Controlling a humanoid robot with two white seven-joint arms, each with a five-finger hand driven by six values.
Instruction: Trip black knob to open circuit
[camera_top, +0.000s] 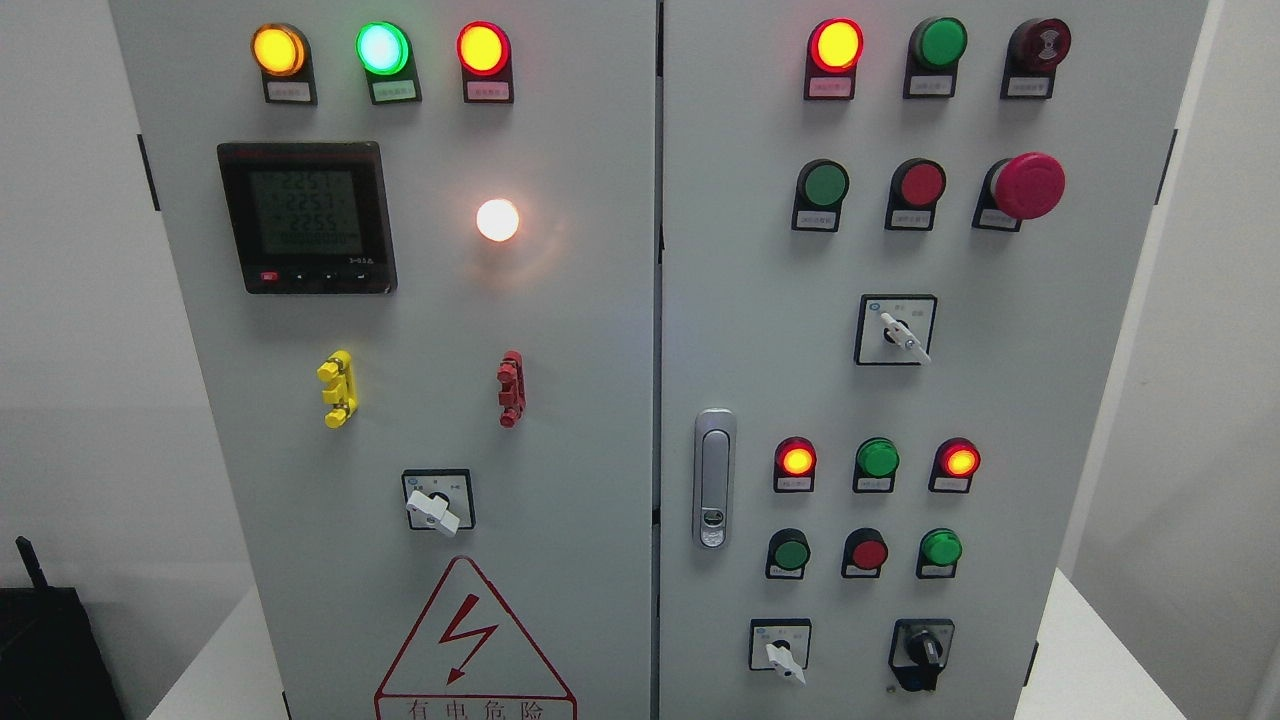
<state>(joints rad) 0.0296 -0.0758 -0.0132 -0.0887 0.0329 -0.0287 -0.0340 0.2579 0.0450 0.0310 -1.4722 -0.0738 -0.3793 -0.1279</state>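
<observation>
Neither of my hands in view, so grip state unknown; black knob (922, 648) sits low right on the cabinet's right door (740, 300), likely stiff, detented, best pinched across its raised handle.

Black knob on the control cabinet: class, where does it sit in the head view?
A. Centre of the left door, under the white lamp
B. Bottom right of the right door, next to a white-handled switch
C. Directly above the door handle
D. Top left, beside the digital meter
B: the black knob sits low on the right door, right of the white-handled switch.
</observation>
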